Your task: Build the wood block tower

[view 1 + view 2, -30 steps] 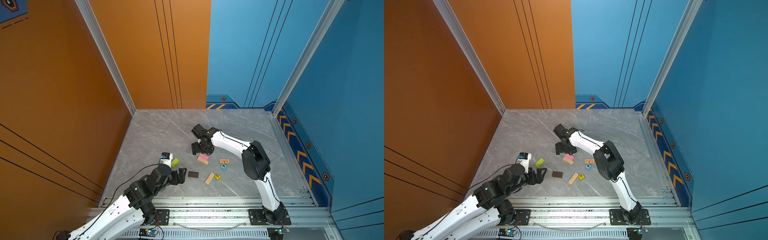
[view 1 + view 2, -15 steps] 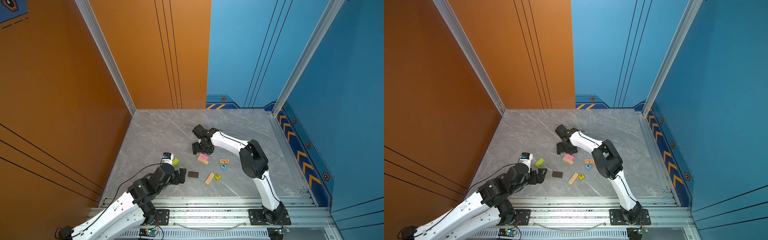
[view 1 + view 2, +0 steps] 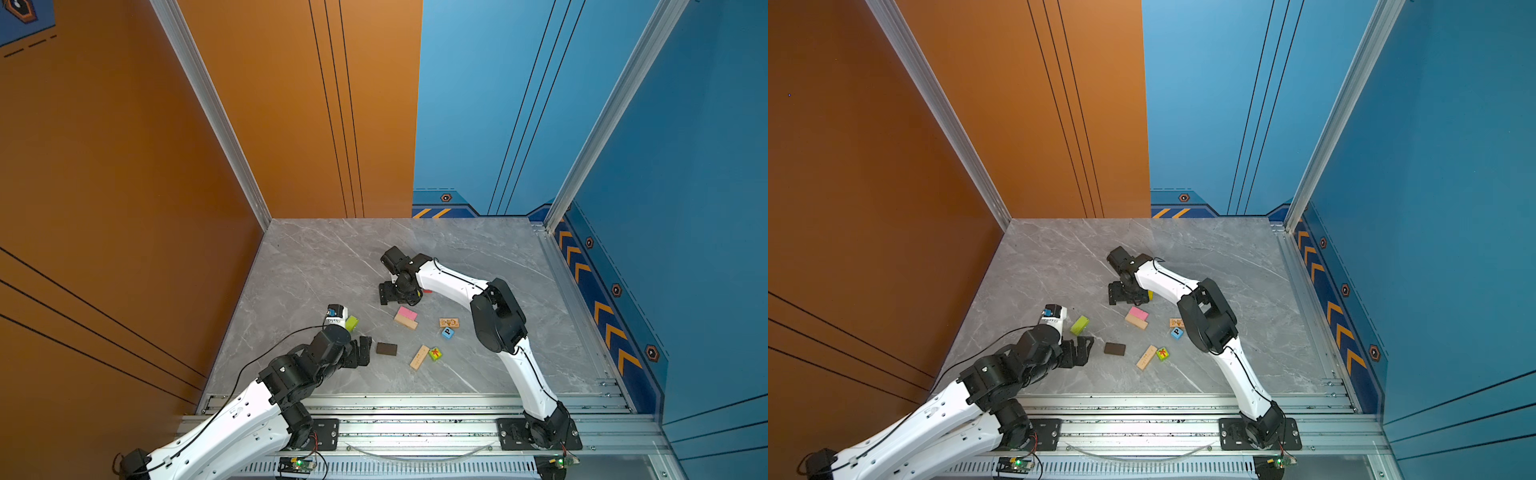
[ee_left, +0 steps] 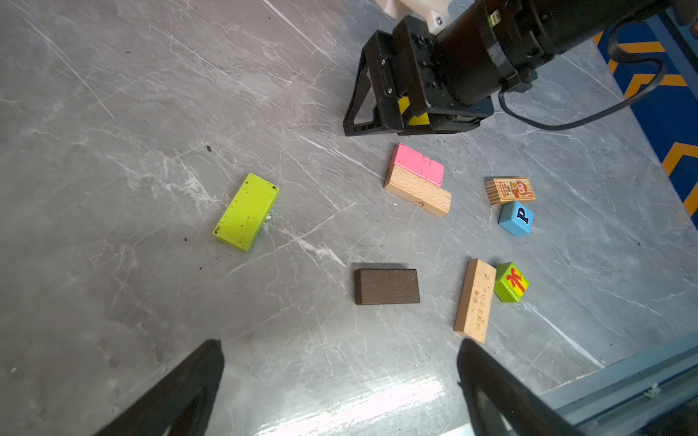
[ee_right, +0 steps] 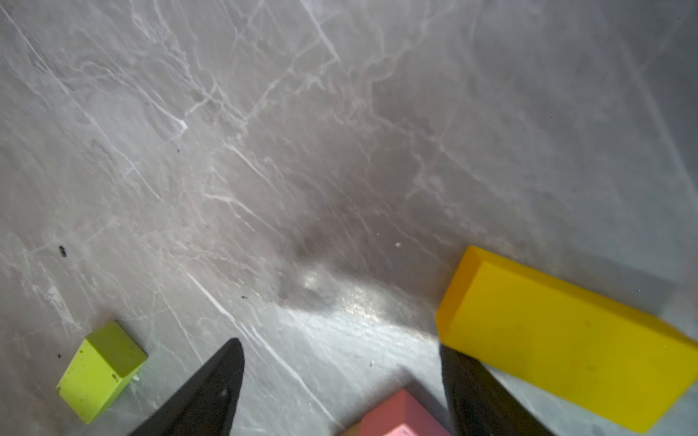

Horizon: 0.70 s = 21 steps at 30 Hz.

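Note:
Loose wood blocks lie on the grey table: a pink block (image 3: 407, 312) beside a tan one (image 3: 405, 322), a lime block (image 3: 351, 323), a dark brown block (image 3: 386, 348), a long tan block (image 3: 419, 356), a green cube (image 3: 435, 353) and a blue P cube (image 3: 447, 332). No tower stands. My right gripper (image 3: 392, 293) hangs open low over the table. The yellow block (image 5: 559, 351) lies just outside one of its fingers. The pink block's corner (image 5: 400, 413) shows between the jaws. My left gripper (image 4: 339, 341) is open and empty, just left of the dark brown block (image 4: 387, 286).
A printed picture block (image 3: 449, 322) sits beside the P cube. A sliver of red (image 3: 427, 291) shows behind the right gripper. Orange and blue walls close in the table (image 3: 316, 266) on three sides. A metal rail (image 3: 415, 405) runs along the front edge.
The right arm's elbow has swung slightly to the left and its gripper has edged left. The left arm has barely shifted. No block has moved.

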{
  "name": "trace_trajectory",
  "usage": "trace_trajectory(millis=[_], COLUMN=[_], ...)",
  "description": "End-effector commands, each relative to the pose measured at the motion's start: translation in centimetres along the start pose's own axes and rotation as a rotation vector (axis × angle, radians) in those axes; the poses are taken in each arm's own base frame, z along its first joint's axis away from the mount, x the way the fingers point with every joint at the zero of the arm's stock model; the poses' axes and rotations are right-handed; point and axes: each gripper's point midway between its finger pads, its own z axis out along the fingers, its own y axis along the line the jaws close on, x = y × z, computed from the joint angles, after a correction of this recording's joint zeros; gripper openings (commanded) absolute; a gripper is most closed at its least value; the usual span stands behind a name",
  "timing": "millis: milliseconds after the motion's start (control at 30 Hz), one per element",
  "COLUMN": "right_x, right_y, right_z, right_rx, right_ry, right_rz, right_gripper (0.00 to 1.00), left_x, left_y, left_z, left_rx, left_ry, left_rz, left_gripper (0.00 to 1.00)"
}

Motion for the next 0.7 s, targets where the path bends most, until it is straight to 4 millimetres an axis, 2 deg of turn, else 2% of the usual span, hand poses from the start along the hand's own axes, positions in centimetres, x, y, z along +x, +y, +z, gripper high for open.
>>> trace_trajectory(millis=[0, 167, 300, 467, 500, 533, 667], right_x=[-0.8, -2.0, -2.6, -2.8, -2.7, -3.6, -3.2], right_y=[-0.4, 1.0, 2.2, 2.3, 2.1, 0.4, -0.9], right_z=[0.4, -1.8, -5.2, -8.9, -9.3, -9.9, -10.6], right_rx=[-0.011, -0.060, -0.092, -0.085, -0.080, -0.060, -0.029], right_ry=[0.012, -0.016, -0.050, -0.108, -0.111, -0.123, -0.122], right_rz=[0.008, -0.036, -0.085, -0.126, -0.132, -0.108, -0.115], right_gripper=[0.83, 0.84, 0.85, 0.85, 0.85, 0.85, 0.85], left_x=[-1.0, -1.4, -2.6, -3.5, -3.5, -3.4, -3.0], left_y=[-0.1, -0.2, -0.7, -1.6, -1.8, -1.9, -2.5], left_z=[-0.4, 0.0, 0.3, 0.4, 0.4, 0.5, 0.8], left_rx=[0.006, 0.010, 0.011, 0.032, 0.041, 0.049, 0.069], left_ry=[-0.021, -0.017, -0.010, 0.003, 0.001, 0.002, 0.010], left_rz=[0.009, 0.007, 0.026, 0.028, 0.020, 0.013, -0.001], left_gripper=[0.98, 0.98, 0.98, 0.98, 0.98, 0.98, 0.98])
